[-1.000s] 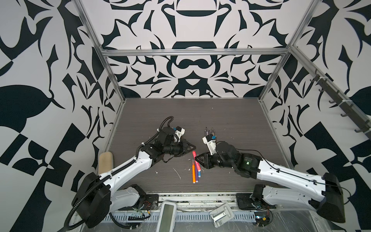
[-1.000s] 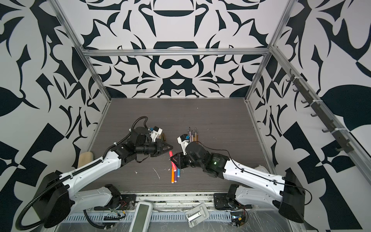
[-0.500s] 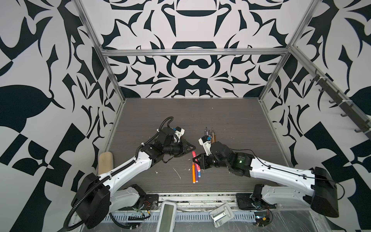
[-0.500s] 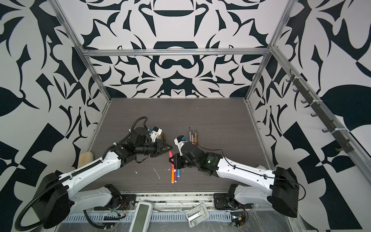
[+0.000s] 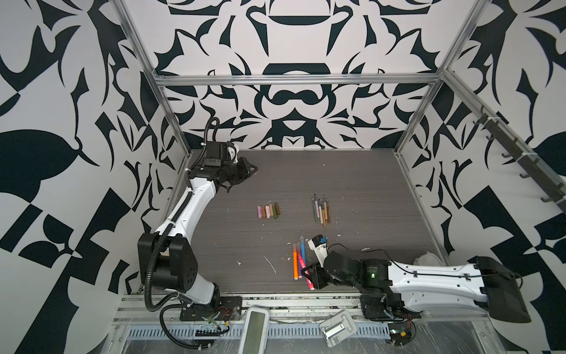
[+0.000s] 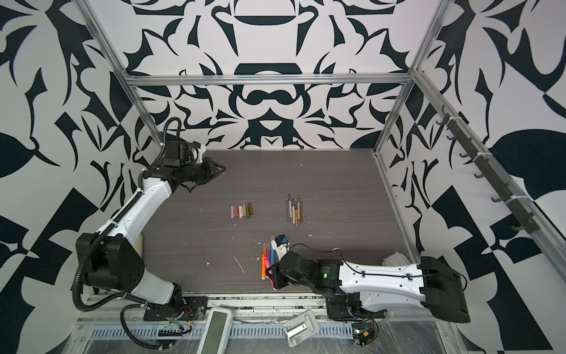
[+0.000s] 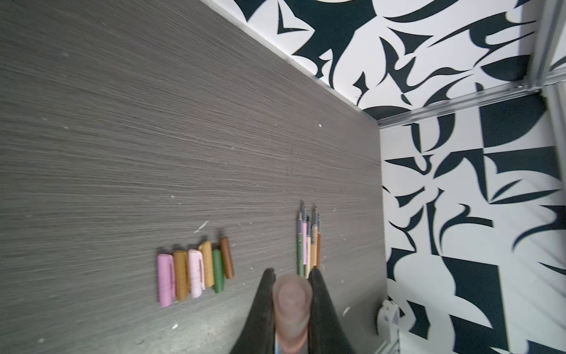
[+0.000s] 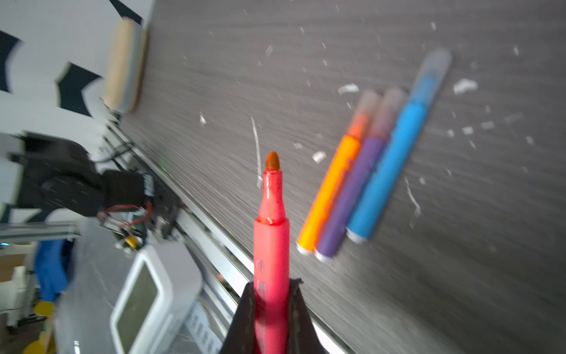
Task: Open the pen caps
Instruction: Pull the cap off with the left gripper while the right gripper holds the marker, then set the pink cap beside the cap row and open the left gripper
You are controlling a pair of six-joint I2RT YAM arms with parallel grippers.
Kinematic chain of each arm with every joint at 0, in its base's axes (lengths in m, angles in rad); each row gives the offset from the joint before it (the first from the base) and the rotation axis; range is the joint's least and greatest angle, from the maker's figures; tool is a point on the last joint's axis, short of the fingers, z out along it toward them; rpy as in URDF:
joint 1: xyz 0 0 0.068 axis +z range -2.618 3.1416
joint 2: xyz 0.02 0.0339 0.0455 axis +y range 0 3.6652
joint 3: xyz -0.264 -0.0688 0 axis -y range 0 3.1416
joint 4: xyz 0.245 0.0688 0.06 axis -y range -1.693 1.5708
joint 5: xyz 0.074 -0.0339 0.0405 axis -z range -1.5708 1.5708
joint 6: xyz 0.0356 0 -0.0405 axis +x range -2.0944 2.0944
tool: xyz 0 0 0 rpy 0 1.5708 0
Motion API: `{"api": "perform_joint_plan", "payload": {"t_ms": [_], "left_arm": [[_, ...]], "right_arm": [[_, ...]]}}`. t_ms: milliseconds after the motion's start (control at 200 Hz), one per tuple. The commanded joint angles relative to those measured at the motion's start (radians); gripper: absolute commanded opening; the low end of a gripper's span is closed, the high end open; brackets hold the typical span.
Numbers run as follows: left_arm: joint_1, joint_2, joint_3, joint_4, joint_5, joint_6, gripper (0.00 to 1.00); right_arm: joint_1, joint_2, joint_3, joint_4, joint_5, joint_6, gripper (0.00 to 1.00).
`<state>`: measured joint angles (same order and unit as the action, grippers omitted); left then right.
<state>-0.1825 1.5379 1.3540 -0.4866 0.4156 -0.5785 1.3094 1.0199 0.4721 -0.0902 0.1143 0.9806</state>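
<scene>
Left fingers (image 7: 260, 312) clamp pale cap (image 7: 292, 302); right fingers (image 8: 242, 321) clamp uncapped pink pen (image 8: 271, 245); three capped pens (image 8: 352, 190) beside.

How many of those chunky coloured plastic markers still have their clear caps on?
3. The orange plastic marker, the purple marker and the blue marker lie side by side on the grey wood-grain table, near its front edge. None looks hidden.
</scene>
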Motion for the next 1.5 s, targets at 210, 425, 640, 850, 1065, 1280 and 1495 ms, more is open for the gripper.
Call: {"api": "perform_joint_plan", "payload": {"t_ms": [210,425,640,850,1065,1280,1495], "left_arm": [[-0.028,-0.004,-0.184,-0.133,-0.147,0.132,0.0],[-0.026,0.142,-0.114,-0.23,-0.237,0.148,0.0],[-0.024,0.283,-0.072,-0.241,-0.238,0.142,0.0],[-0.024,0.318,-0.1,-0.17,-0.183,0.113,0.04],[-0.025,0.337,-0.142,-0.118,-0.128,0.101,0.07],[-0.024,0.326,-0.204,-0.057,-0.121,0.084,0.04],[-0.023,0.277,-0.258,-0.016,-0.168,0.067,0.13]], "right_arm": [[-0.026,-0.129,-0.055,-0.097,0.379,-0.018,0.0],[-0.104,-0.246,-0.19,-0.036,0.383,0.06,0.0],[-0.121,-0.446,-0.296,-0.041,0.379,0.085,0.0],[-0.124,-0.643,-0.36,-0.112,0.402,0.119,0.0],[-0.123,-0.762,-0.388,-0.171,0.411,0.131,0.0],[-0.124,-0.755,-0.385,-0.171,0.41,0.132,0.0],[-0.123,-0.725,-0.379,-0.158,0.406,0.129,0.0]]}}
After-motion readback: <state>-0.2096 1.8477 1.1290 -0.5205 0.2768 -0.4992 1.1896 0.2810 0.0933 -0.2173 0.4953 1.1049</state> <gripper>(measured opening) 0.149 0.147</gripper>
